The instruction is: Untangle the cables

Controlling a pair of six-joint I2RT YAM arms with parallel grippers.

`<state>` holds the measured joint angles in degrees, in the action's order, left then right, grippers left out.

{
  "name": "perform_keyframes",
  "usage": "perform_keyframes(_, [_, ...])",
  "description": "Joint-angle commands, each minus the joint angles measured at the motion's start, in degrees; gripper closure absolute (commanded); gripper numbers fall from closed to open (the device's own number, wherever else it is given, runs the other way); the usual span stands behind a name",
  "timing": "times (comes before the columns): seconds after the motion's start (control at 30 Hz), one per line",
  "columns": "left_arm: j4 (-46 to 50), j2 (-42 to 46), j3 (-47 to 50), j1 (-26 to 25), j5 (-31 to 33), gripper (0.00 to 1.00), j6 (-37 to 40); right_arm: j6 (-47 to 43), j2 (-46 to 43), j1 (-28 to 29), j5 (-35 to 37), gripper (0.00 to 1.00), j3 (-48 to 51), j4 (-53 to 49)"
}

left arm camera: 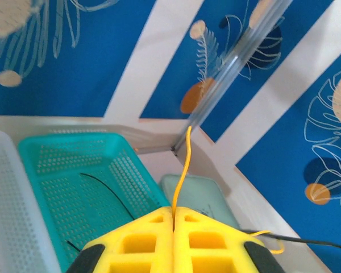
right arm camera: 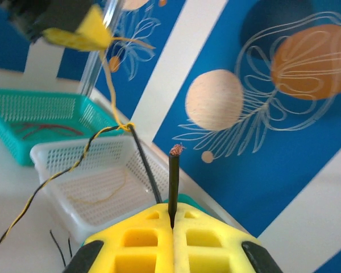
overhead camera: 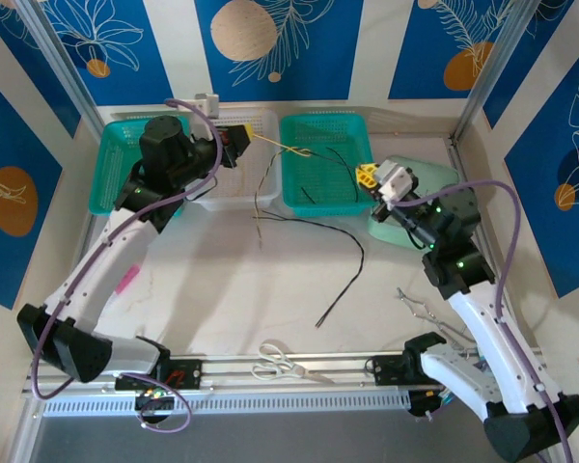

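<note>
**Top view.** The left fingers, at 11 o'clock over the white basket, are pressed together on the yellow cable. This cable runs toward 3 o'clock to a knot above the middle teal basket. The right fingers, at 2 o'clock beside that basket's rim, are clamped on the black cable. A long black strand arcs across the worktop, ending toward 6 o'clock, where scissors lie.

**Right wrist view.** The black cable's frayed tip stands upright above the closed fingers. A yellow-and-black twist hangs from the knot toward 7 o'clock. Red cables lie in the left teal basket.
</note>
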<state>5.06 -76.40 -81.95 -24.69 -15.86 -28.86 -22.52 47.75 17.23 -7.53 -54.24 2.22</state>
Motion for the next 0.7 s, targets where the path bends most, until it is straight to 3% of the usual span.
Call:
perform_keyframes(0.0, [-2.1,1.8,0.7,1.5,3.9,1.0,3.1,9.7,-1.0,-2.3,1.7,1.0,-3.5,1.6])
perform_keyframes(0.27, [0.6,1.0,1.1,-1.4,-6.6,1.0,-1.0,18.0,2.0,-4.4,0.6,1.0,-13.3,0.2])
perform_keyframes(0.4, [5.9,1.2,1.7,-6.8,-5.4,1.0,3.5,19.4,5.0,-3.4,0.2,1.0,-18.3,-1.3])
perform_keyframes(0.67, [13.6,3.1,2.5,-12.0,-2.4,1.0,9.2,18.1,7.7,-3.2,4.8,1.0,-23.0,-2.1])
